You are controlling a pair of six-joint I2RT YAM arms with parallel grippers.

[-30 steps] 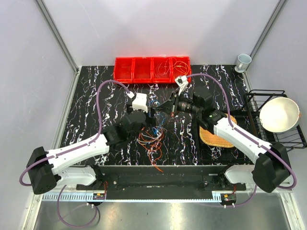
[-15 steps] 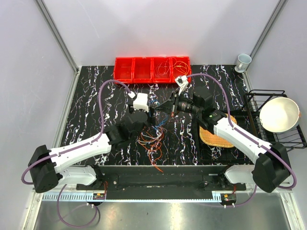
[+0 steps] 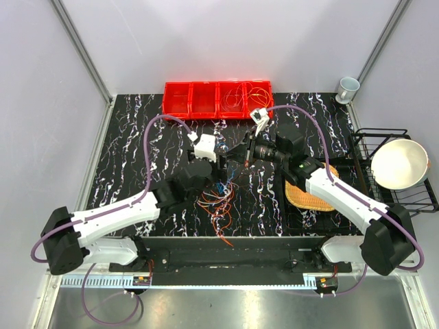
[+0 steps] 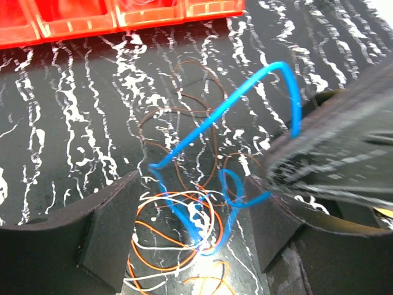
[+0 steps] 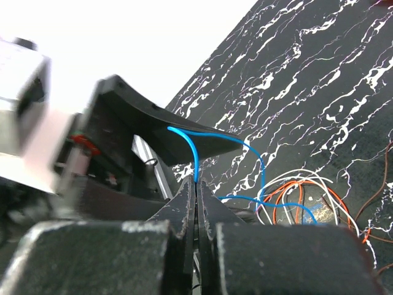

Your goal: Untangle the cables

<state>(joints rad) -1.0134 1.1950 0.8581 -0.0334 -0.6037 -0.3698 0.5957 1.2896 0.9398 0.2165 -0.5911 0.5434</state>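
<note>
Both wrist views show the right gripper [image 5: 196,186] pinching the blue cable [image 5: 194,157]. The left gripper [image 4: 190,221] gapes wide, with red bins [image 3: 217,100] behind.

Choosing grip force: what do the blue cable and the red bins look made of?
Blue cable: likely plastic-insulated wire; smooth and glossy, and it holds springy loops. Red bins: probably moulded plastic; uniform bright colour, thin, shiny walls.
</note>
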